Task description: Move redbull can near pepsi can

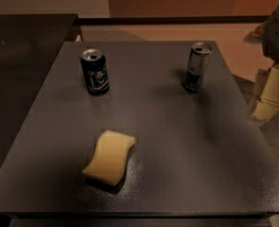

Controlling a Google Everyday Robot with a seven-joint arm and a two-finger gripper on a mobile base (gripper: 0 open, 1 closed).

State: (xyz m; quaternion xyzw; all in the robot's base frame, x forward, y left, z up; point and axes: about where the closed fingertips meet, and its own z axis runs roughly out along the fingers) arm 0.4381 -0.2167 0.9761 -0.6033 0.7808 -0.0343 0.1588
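The redbull can (196, 67) stands upright at the back right of the dark table (177, 141); it is slim and silver-grey with a blue lower part. The pepsi can (94, 72) stands upright at the back left; it is shorter, dark, with a pale round logo. The two cans are well apart. My gripper (266, 100) hangs at the right edge of the view, beyond the table's right side and to the right of the redbull can, not touching it.
A pale yellow sponge (109, 156) lies flat on the table's front middle. A dark counter (25, 46) runs along the left. The table's right edge borders a grey floor (276, 141).
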